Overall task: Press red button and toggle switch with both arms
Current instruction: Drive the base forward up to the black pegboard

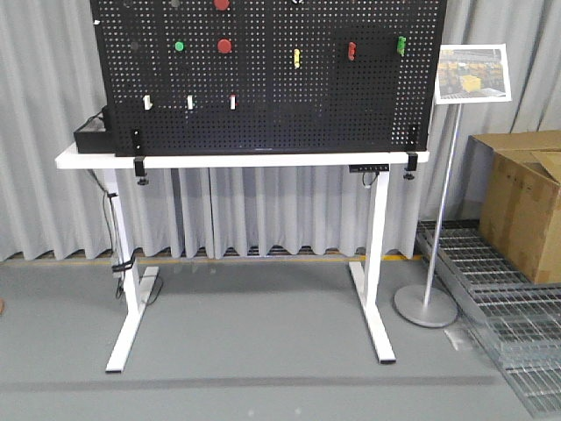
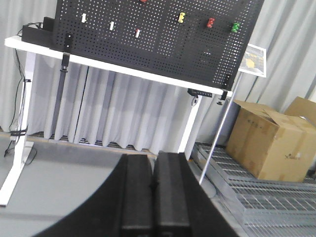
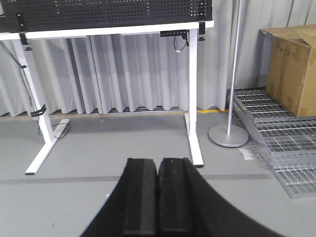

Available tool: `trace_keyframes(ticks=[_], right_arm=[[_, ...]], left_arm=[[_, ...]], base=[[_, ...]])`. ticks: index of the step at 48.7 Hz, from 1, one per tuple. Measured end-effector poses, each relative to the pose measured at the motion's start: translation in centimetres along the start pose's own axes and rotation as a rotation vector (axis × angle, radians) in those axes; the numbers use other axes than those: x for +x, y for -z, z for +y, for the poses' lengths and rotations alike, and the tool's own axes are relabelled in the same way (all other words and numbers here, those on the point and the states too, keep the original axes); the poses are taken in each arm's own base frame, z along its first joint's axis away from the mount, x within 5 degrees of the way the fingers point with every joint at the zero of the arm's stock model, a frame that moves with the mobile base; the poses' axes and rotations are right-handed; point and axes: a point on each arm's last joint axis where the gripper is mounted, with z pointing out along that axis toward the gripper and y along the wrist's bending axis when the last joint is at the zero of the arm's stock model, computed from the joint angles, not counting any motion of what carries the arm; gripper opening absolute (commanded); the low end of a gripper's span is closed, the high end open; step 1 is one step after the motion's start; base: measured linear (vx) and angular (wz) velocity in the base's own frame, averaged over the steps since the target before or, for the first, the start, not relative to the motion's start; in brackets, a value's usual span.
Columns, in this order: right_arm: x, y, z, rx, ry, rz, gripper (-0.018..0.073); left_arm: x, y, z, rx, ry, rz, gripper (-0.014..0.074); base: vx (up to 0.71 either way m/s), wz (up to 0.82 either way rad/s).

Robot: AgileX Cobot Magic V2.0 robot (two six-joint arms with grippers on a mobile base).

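A black pegboard [image 1: 263,88] stands upright on a white table [image 1: 237,160]. A round red button [image 1: 225,46] sits on it at upper middle, and another red button [image 1: 222,4] is cut by the top edge. The small red toggle switch [image 1: 351,51] is to the right, between a yellow switch [image 1: 297,59] and a green switch [image 1: 401,46]; it also shows in the left wrist view [image 2: 211,22]. My left gripper [image 2: 153,157] is shut and empty, far in front of the board. My right gripper [image 3: 158,160] is shut and empty, low over the floor. Neither shows in the front view.
A green button [image 1: 179,46] and three white switches [image 1: 190,103] are on the board. A black box [image 1: 92,136] sits at the table's left end. A sign stand [image 1: 427,303], a cardboard box [image 1: 524,206] and metal grates [image 1: 508,298] stand at the right.
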Motion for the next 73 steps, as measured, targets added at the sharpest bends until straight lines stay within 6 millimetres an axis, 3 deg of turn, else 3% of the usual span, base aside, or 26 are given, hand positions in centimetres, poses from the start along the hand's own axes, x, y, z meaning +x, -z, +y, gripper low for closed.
trace_keyframes(ticks=[73], right_arm=[[0.02, 0.00, 0.00, 0.000, 0.000, 0.002, -0.0003]], left_arm=[[0.00, 0.00, 0.00, 0.000, 0.000, 0.000, 0.0002]], base=[[0.45, 0.03]])
